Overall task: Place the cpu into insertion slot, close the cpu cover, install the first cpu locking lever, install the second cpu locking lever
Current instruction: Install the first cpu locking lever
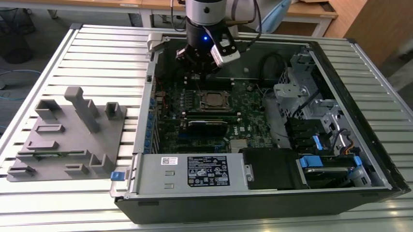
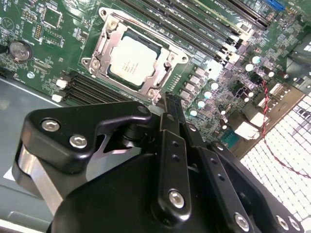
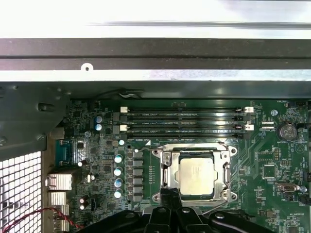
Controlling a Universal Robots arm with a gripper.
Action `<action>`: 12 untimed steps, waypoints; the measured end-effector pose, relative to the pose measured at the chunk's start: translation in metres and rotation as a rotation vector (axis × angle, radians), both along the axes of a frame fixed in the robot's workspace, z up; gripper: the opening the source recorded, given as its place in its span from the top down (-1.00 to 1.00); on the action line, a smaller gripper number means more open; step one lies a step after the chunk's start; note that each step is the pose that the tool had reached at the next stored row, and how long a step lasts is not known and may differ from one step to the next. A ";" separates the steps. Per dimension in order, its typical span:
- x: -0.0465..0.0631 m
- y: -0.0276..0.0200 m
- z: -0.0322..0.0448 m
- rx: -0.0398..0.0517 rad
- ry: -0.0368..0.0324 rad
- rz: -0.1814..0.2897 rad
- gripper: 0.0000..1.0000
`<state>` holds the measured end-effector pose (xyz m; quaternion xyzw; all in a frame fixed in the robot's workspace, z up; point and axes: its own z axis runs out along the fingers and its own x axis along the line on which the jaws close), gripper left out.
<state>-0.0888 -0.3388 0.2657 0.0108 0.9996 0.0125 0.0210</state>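
While the end effector [image 2: 168, 101] hangs closed, empty, pale silvery cpu [image 2: 132, 59] seated, framed by cpu cover [image 2: 163, 71].

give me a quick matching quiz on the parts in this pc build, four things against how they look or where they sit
1 cpu
2 cpu cover
3 memory slots
4 fixture block

a long, black, in parallel rows
b grey, at the exterior view's left
c pale silvery square top
d thin metal frame with a central cutout

Pairs: 1-c, 2-d, 3-a, 4-b
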 end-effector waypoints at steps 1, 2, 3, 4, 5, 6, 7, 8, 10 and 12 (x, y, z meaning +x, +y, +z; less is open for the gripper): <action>-0.001 0.0000 -0.0001 0.0000 0.0000 0.000 0.79; -0.003 0.0001 -0.0002 0.0001 0.0000 0.000 0.79; -0.005 0.0001 -0.0002 0.0001 -0.0001 0.000 0.79; -0.007 0.0001 -0.0003 0.0001 -0.0001 0.000 0.79; -0.010 0.0002 -0.0004 0.0001 -0.0001 0.000 0.79; -0.012 0.0003 -0.0005 0.0001 -0.0001 0.000 0.79; -0.015 0.0004 -0.0006 0.0001 0.0000 0.000 0.79; -0.017 0.0005 -0.0007 0.0001 0.0000 0.000 0.79; -0.023 0.0008 -0.0009 0.0001 -0.0001 0.000 0.79; -0.027 0.0010 -0.0010 0.0001 -0.0001 0.000 0.79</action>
